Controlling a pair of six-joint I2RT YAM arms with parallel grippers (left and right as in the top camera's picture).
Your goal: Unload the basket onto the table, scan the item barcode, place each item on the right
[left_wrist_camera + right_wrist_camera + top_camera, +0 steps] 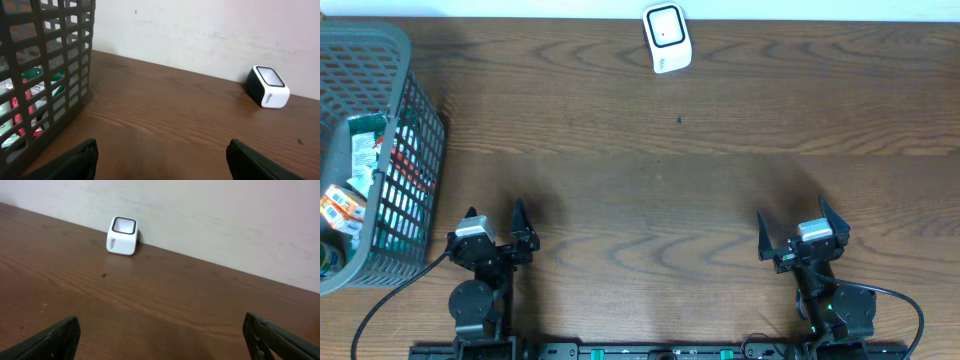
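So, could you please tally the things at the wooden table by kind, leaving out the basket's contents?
Grey plastic lattice basket: 1
White box-shaped scanner with a pale window: 1
Black open grippers: 2, the left gripper and the right gripper
Total: 4

Dark wood-grain table (650, 190), backed by white wall (225, 210); tiny dark speck (679, 121) on tabletop, small red mark (135, 11) on wall.

The barcode scanner (667, 37) is a small white cube with a pale, black-rimmed window on its top face. It sits upright at the far edge of the table (650, 170), slightly right of centre. The items (362, 165), green, white, red and orange packets, lie jumbled inside the grey mesh basket (380, 60) at the far left.
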